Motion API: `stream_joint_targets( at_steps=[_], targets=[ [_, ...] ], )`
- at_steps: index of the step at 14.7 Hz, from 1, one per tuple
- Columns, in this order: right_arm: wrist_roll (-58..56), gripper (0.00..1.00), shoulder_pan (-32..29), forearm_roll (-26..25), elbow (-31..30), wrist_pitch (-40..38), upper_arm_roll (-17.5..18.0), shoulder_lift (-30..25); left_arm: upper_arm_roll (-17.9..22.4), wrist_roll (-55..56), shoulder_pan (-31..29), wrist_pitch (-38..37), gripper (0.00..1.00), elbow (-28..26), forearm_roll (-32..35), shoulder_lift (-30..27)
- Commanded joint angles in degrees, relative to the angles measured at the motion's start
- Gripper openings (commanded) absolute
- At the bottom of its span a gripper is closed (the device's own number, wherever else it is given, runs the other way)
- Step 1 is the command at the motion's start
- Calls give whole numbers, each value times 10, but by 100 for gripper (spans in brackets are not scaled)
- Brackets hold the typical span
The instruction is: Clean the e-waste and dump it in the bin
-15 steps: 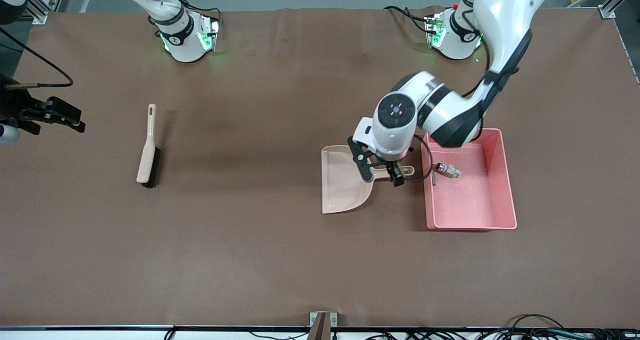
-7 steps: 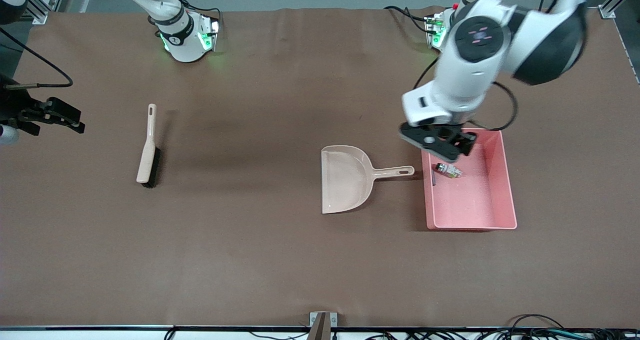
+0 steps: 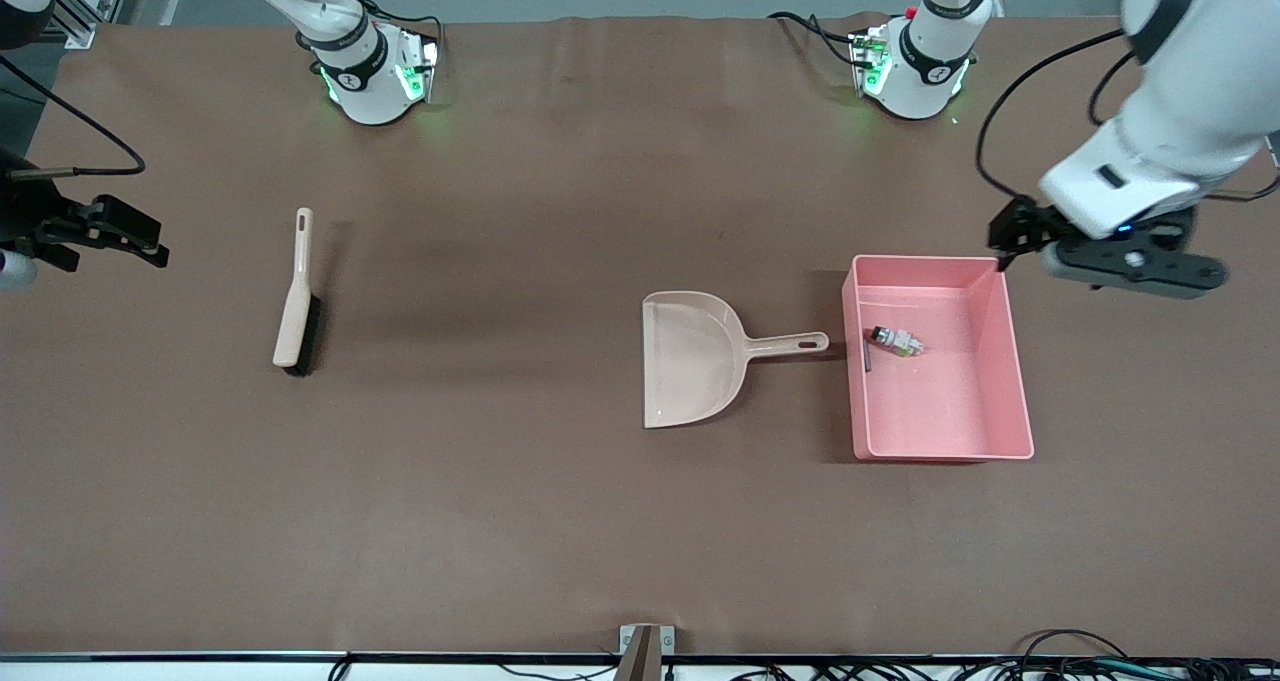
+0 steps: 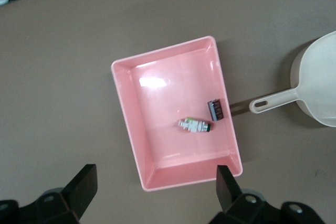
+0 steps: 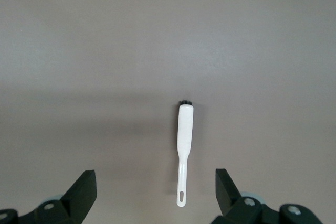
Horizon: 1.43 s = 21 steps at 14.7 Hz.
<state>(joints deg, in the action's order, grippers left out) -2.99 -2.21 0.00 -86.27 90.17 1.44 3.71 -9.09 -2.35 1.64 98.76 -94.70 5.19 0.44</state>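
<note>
Presently: left gripper (image 3: 1100, 251), jaws spread wide, empty, aloft over the table just off the bin's (image 3: 1015, 361) corner toward the left arm's end. Right gripper (image 3: 95, 236), fingers equally wide, empty, waiting above the right arm's end of the table. Bin holds both e-waste items: cylindrical part (image 3: 896, 340), dark chip (image 3: 867, 357) against the wall nearest the dustpan (image 3: 690, 359). Brush (image 3: 296, 296) lies well apart.
</note>
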Motion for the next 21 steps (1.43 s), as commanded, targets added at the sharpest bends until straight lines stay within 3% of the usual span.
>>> stream_joint_targets(
  at_steps=[1, 4, 7, 21],
  targets=[
    [-3, 100, 0, 8, -7, 7, -1, -6, 49, 9, 12, -35, 100, -20, -25, -43],
    [-3, 100, 0, 8, -7, 6, -1, -7, 72, 41, 19, -72, 100, -21, -48, -67],
    [-3, 100, -1, 8, -7, 6, 0, -6, 68, 92, 23, -101, 100, -15, -53, -74],
    [-3, 100, -3, 2, -2, 6, -2, -8, 61, 89, 28, -101, 100, 11, -41, -58]
  ],
)
